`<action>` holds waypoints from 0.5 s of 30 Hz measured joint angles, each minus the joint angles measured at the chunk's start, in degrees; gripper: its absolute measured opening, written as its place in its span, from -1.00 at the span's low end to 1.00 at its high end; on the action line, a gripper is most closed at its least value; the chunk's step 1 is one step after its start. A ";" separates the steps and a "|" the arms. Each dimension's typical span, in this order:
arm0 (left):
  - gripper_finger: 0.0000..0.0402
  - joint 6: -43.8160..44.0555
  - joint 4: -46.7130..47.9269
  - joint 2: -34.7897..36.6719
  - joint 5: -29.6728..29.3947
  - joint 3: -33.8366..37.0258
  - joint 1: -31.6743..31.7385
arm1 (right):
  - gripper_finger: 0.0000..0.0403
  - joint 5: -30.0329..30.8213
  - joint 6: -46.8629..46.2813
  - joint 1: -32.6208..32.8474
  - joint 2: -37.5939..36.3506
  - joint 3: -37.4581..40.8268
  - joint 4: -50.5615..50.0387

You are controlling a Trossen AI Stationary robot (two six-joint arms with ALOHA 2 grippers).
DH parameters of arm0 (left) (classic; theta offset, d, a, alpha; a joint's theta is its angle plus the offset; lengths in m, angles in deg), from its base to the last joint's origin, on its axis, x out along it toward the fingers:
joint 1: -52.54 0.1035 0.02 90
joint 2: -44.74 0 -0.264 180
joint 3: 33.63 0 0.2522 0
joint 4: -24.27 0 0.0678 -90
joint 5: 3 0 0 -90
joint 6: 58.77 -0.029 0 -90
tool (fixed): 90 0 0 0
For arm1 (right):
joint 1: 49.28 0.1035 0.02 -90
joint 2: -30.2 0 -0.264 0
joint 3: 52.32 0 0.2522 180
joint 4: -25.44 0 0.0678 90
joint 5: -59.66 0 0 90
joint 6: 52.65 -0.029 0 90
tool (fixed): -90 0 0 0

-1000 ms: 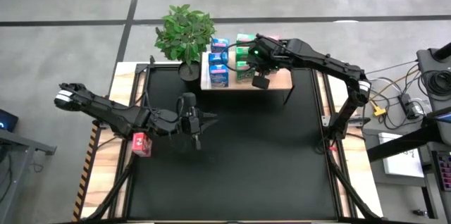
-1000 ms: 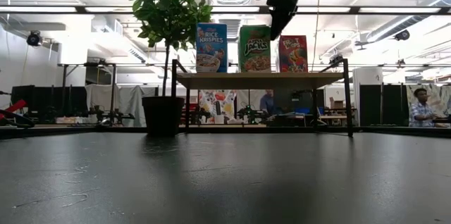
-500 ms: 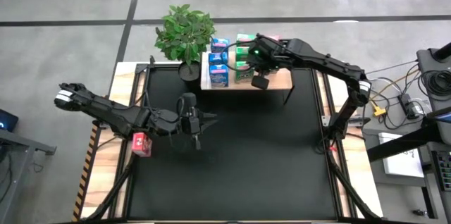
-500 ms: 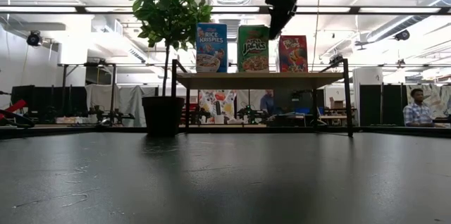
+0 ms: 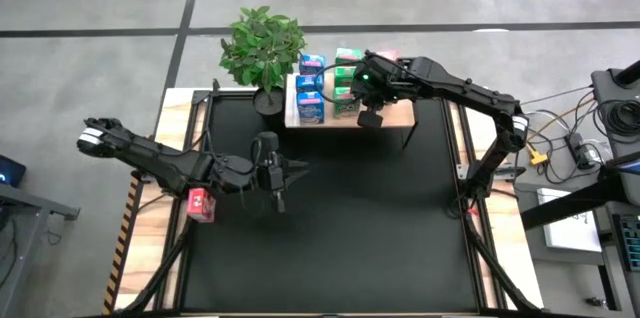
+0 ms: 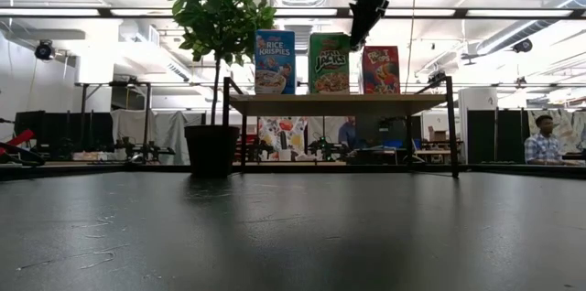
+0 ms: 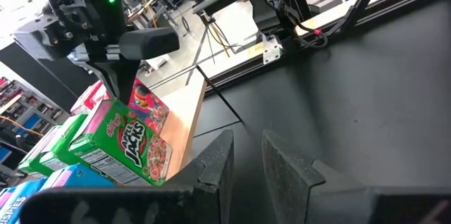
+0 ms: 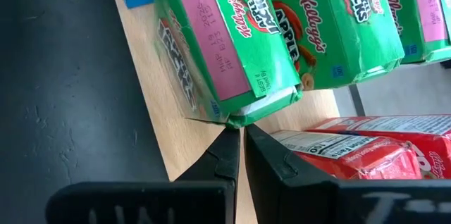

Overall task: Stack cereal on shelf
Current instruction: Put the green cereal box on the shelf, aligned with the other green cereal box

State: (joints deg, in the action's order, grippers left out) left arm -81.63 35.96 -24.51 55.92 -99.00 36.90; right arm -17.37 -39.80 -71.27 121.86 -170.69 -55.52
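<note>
Two green boxes [image 8: 331, 20] cropped — labels partial.

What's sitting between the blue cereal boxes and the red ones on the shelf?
The green Apple Jacks boxes stand between the blue boxes and the red boxes on the shelf, clearest in the low view.

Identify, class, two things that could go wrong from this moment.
1. The right end effector, shut, sits against the front green cardboard cereal box on the light wooden plank shelf; a nudge may tip it.
2. One red cardboard cereal box lies at the table's left edge beside the left arm; it might get knocked off.
</note>
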 joint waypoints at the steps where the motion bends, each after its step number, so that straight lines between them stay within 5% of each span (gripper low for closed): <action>1: -0.71 0.01 0.00 0.00 -0.01 0.00 0.00 | -0.94 0.00 0.01 0.04 -0.03 0.01 0.02; 15: -0.71 0.01 0.04 0.00 0.01 0.00 0.00 | -0.94 0.11 -0.47 1.88 -0.47 -0.08 -1.40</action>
State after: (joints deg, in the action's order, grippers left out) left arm -81.62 36.00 -24.51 55.93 -99.00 36.89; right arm -17.26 -40.26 -69.39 121.39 -170.77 -56.92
